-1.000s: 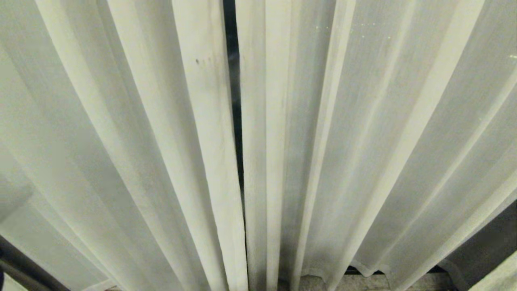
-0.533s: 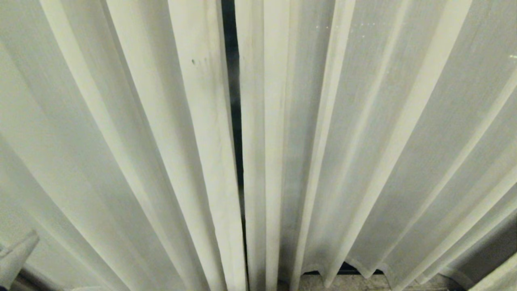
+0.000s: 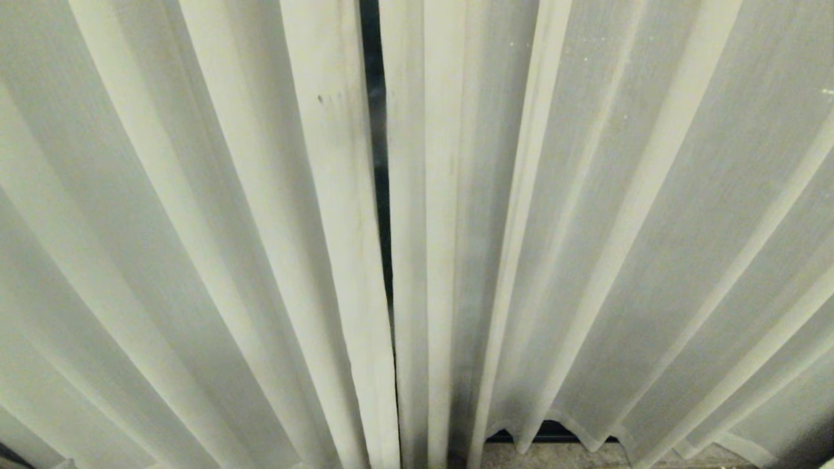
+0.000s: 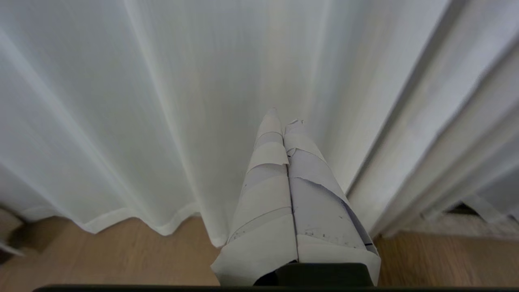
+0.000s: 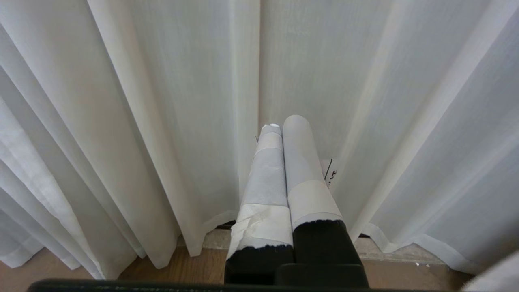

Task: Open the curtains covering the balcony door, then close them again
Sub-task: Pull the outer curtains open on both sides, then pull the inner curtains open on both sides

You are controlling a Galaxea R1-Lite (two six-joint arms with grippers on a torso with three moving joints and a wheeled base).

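1. Left gripper (image 4: 282, 117): paper-taped fingers (image 4: 267, 190) pressed flat together, clenched on nothing. It points at the curtains (image 4: 182, 101) from low down, tips close to the fabric; contact cannot be judged.
2. Right gripper (image 5: 284, 121): taped fingers (image 5: 302, 162) also pressed side by side, nothing between them. It aims at a fold of the curtains (image 5: 182, 101) near the hem, with a small tag (image 5: 330, 172) just beside the fingers.
3. Neither gripper shows in the head view.
4. Floor (image 4: 121, 251): light wood boards run under both grippers up to the curtain hems. A paler sill strip (image 5: 401, 251) lies beneath the hem on the right side.
5. Curtains (image 3: 195, 228): two cream panels hang in long vertical folds and fill the head view from edge to edge. They are drawn nearly together; hemmed inner edges meet low down and part slightly higher up.
6. A few small dark specks (image 3: 320, 99) mark the left panel's inner edge.
7. Gap (image 3: 374, 98): a narrow dark slit between the panels, widest at the top. Only dark, faintly reflective surface shows through it; no door frame or handle can be made out.
8. Hem on the right panel hangs in scallops just above the sill, with a dark band (image 3: 554, 430) visible behind it.
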